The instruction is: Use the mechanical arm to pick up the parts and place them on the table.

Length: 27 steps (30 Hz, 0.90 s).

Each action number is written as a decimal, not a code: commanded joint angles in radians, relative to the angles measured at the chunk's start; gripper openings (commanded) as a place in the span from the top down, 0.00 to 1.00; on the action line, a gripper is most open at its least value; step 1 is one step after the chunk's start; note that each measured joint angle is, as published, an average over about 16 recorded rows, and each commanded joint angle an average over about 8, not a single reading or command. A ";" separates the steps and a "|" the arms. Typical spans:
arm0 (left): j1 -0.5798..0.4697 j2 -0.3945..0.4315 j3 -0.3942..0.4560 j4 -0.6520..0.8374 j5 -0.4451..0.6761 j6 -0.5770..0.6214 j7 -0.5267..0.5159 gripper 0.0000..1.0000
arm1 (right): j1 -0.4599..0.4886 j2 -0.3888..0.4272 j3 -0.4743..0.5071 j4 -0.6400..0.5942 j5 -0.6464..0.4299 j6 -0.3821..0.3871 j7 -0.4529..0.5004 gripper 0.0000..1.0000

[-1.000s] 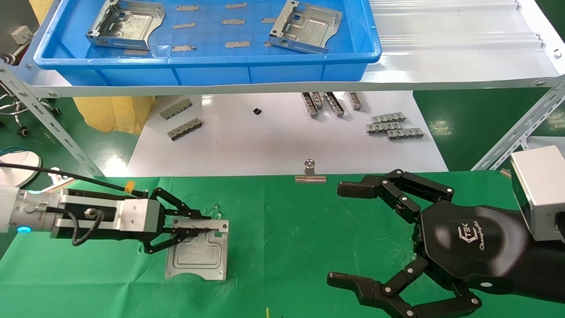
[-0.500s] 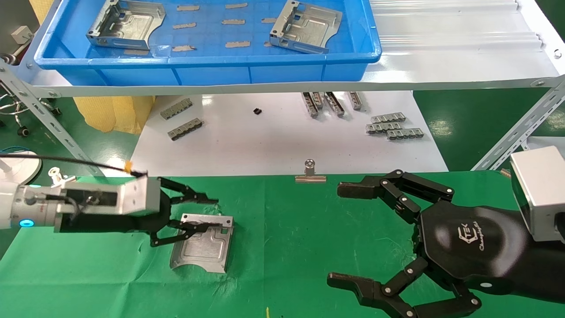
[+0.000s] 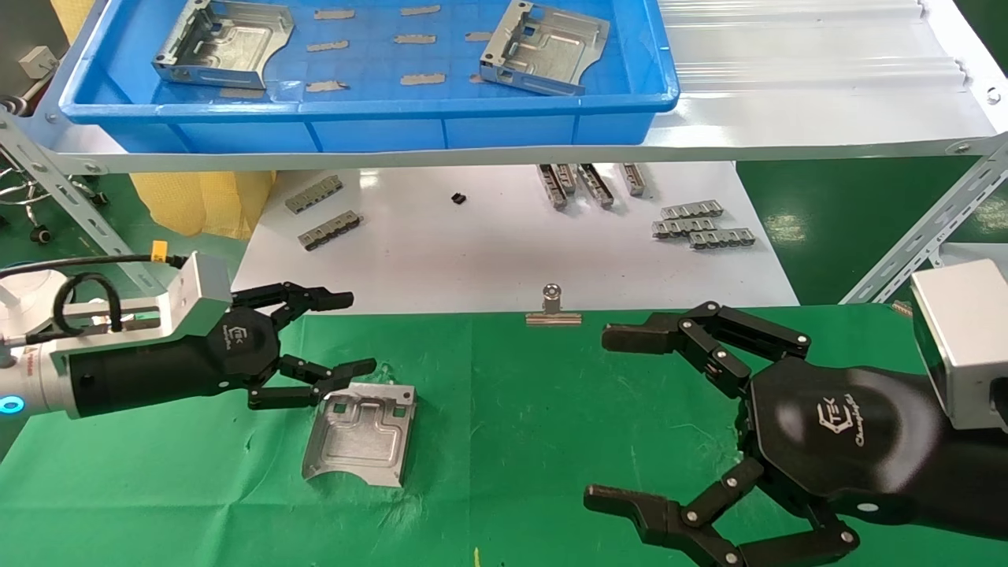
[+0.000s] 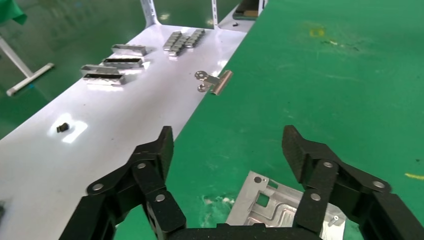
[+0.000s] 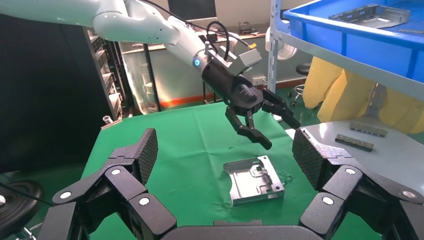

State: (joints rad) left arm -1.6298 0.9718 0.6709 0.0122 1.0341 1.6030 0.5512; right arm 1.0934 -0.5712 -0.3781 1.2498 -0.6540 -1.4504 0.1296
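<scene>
The part lies flat on the table, just below the left mechanical arm's wide-spread, empty fingers. Stiff, thin and probably slippery, it looks best pinched by its edges. The right mechanical arm hovers open, well apart.

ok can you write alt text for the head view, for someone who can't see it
A silver metal part lies flat on the green table, with the open left gripper raised just beside it, not touching. The open right gripper hovers over the cloth farther right. Behind, a blue tray on a shelf holds two more metal parts.
</scene>
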 commanded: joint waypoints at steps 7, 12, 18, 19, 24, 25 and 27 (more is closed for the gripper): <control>-0.002 0.001 0.004 -0.011 0.008 -0.002 0.008 0.00 | 0.000 0.000 0.000 0.000 0.000 0.000 0.000 0.00; 0.022 -0.015 -0.013 -0.071 -0.005 -0.007 -0.024 0.00 | 0.000 0.000 0.000 0.000 0.000 0.000 0.000 0.00; 0.077 -0.050 -0.052 -0.197 -0.036 -0.017 -0.098 0.00 | 0.000 0.000 0.000 0.000 0.000 0.000 0.000 0.00; 0.087 -0.057 -0.059 -0.218 -0.041 -0.019 -0.111 0.00 | 0.000 0.000 0.000 0.000 0.000 0.000 0.000 0.00; 0.133 -0.087 -0.092 -0.326 -0.067 -0.028 -0.173 0.00 | 0.000 0.000 0.000 0.000 0.000 0.000 0.000 0.00; 0.143 -0.093 -0.099 -0.347 -0.072 -0.030 -0.186 0.00 | 0.000 0.000 0.000 0.000 0.000 0.000 0.000 0.00; 0.161 -0.105 -0.112 -0.390 -0.083 -0.033 -0.211 0.00 | 0.000 0.000 0.000 0.000 0.000 0.000 0.000 0.00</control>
State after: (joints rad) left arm -1.4682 0.8667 0.5590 -0.3784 0.9512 1.5698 0.3402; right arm 1.0935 -0.5712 -0.3782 1.2496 -0.6539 -1.4504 0.1296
